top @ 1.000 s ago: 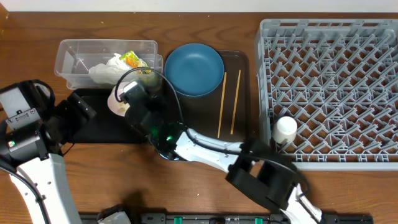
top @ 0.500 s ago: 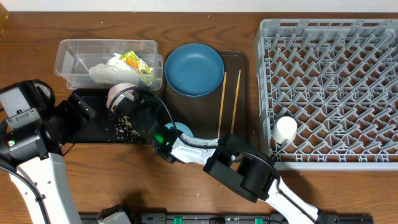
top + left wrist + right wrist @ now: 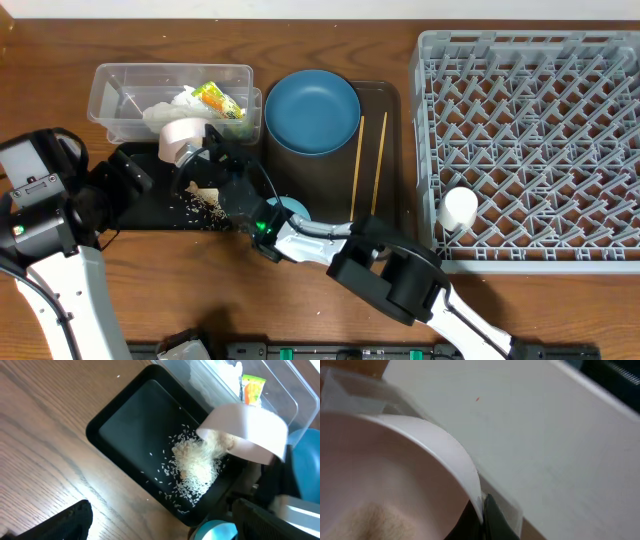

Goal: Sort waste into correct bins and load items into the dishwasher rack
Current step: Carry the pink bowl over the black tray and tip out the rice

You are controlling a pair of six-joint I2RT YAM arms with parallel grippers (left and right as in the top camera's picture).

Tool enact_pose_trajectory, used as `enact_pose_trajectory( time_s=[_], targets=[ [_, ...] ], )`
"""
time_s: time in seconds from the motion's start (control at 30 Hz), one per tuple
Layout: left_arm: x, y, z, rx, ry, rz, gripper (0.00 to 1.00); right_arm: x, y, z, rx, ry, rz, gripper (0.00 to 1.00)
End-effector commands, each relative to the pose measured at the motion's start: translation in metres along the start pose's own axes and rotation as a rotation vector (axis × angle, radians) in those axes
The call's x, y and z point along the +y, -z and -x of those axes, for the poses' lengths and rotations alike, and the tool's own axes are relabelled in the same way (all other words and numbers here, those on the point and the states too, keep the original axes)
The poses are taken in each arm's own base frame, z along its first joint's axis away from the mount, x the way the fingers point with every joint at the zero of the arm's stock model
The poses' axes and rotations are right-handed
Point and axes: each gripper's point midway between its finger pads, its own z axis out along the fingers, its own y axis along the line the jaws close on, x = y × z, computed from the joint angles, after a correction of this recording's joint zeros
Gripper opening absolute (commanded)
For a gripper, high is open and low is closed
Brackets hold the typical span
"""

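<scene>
The right end effector (image 3: 205,155) is clenched on the rim of one cream bowl (image 3: 183,138), tipped over the black tray (image 3: 158,212). One rice heap (image 3: 197,467) lies in that tray. The left end effector (image 3: 128,172) is released and empty. The tub (image 3: 170,68) holds one napkin (image 3: 165,115) and one wrapper (image 3: 218,100). One plate (image 3: 312,112) and two chopsticks (image 3: 357,165) lie nearby. One cup (image 3: 460,207) sits in the rack (image 3: 530,130).

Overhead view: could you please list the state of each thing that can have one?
black tray: rice heaped and scattered inside.
cream bowl: tipped over the black tray, rice spilling out.
right end effector: shut on the cream bowl's rim.
clear tub: holds napkin and wrapper.
plate: empty, on the brown tray.
chopsticks: lying side by side on the brown tray.
cup: in the rack, at its left edge.
blue bowl: mostly hidden under the right arm.
</scene>
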Motion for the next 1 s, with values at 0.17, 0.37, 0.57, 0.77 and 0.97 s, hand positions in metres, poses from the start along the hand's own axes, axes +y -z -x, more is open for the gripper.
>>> enact_pose_trajectory(
  time_s=[0.17, 0.37, 0.57, 0.77, 0.97],
  targets=[
    [0.006, 0.003, 0.006, -0.021, 0.002, 0.033, 0.91, 0.003, 0.007, 0.027, -0.068, -0.005, -0.011, 0.01],
    [0.006, 0.003, 0.006, -0.021, 0.002, 0.033, 0.92, 0.002, 0.007, 0.024, -0.052, -0.006, -0.023, 0.01],
    [0.006, 0.003, 0.006, -0.021, 0.002, 0.033, 0.91, -0.003, 0.008, 0.024, -0.049, -0.036, -0.046, 0.01],
    [0.005, 0.003, 0.006, -0.02, 0.002, 0.033, 0.91, -0.035, 0.008, 0.019, -0.023, -0.184, -0.19, 0.01],
    [0.005, 0.003, 0.006, -0.02, 0.002, 0.033, 0.91, -0.048, 0.012, 0.015, -0.002, -0.216, -0.265, 0.01]
  ],
)
